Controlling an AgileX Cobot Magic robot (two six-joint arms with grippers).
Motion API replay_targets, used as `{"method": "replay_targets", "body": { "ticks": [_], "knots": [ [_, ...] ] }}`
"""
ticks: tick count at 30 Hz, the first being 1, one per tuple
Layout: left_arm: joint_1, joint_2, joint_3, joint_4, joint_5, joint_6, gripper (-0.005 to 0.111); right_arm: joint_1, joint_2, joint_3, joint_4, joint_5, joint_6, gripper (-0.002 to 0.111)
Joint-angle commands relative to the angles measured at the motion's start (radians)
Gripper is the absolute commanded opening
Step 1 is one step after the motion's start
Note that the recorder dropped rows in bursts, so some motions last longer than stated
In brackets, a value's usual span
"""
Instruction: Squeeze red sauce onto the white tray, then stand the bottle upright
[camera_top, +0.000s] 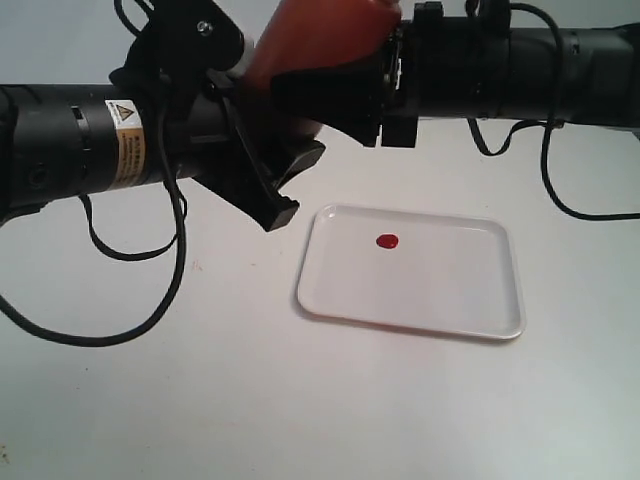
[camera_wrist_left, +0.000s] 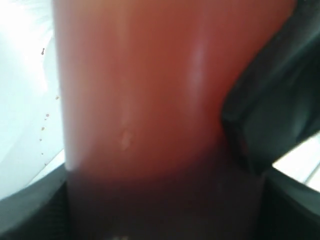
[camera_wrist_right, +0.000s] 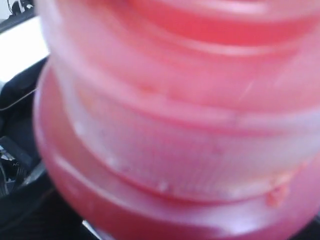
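Surface: a plain white table (camera_top: 200, 400), matt and evenly lit, which fills almost the whole exterior view.
Marks on surface: the left wrist view shows some tiny red-brown specks (camera_wrist_left: 47, 116) on the white beside the bottle.
Room: only a pale grey-blue background (camera_top: 60, 30) shows at 12 o'clock, behind the arms. More of the room I cannot see.
Cables: black cables (camera_top: 130, 330) hang from both arms. On the 9 o'clock side one makes a loop in the air.
White tray: the white tray (camera_top: 505, 250) lies flat on the table at about 4 o'clock from the middle.
Red sauce: one small round blob of the red sauce (camera_top: 387, 241) sits on the tray, toward its 10 o'clock corner.
Bottle: the bottle (camera_top: 310, 40) is at 12 o'clock, up in the air between the two arms and tilted, not upright.
Left gripper: the left gripper (camera_top: 290, 170) is clamped on the bottle, and a dark finger (camera_wrist_left: 270, 115) presses into its wall.
Right gripper: the right gripper (camera_top: 330, 100) is at the bottle, with dark parts across its front. I cannot tell if it grips.
Right wrist view: the bottle fills it, blurred.
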Motion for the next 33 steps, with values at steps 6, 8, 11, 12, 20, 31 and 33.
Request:
{"method": "replay_targets", "body": {
  "ticks": [6, 8, 11, 12, 20, 31, 33],
  "knots": [
    [0.001, 0.04, 0.007, -0.008, 0.023, -0.011, 0.0, 0.005, -0.012, 0.004, 0.005, 0.027, -0.012, 0.0],
    [0.001, 0.039, 0.007, -0.008, 0.025, -0.011, 0.0, 0.007, -0.012, 0.004, 0.005, -0.013, -0.012, 0.0],
    [0.001, 0.048, 0.007, -0.008, 0.078, -0.011, 0.0, 0.044, -0.012, 0.004, 0.005, -0.095, -0.012, 0.0],
    [0.001, 0.064, 0.007, -0.008, 0.112, -0.011, 0.0, 0.076, -0.012, 0.004, 0.005, -0.143, -0.021, 0.0],
    [0.001, 0.225, 0.009, -0.008, 0.221, -0.011, 0.0, 0.183, 0.129, 0.004, 0.005, -0.251, -0.14, 0.0],
    [0.001, 0.26, 0.148, -0.008, 0.39, -0.006, 0.0, 0.219, 0.305, -0.144, 0.005, -0.226, -0.117, 0.0],
    [0.001, 0.26, 0.16, -0.008, 0.411, -0.011, 0.0, 0.235, 0.328, -0.162, 0.005, -0.229, -0.116, 0.0]
  ]
}}
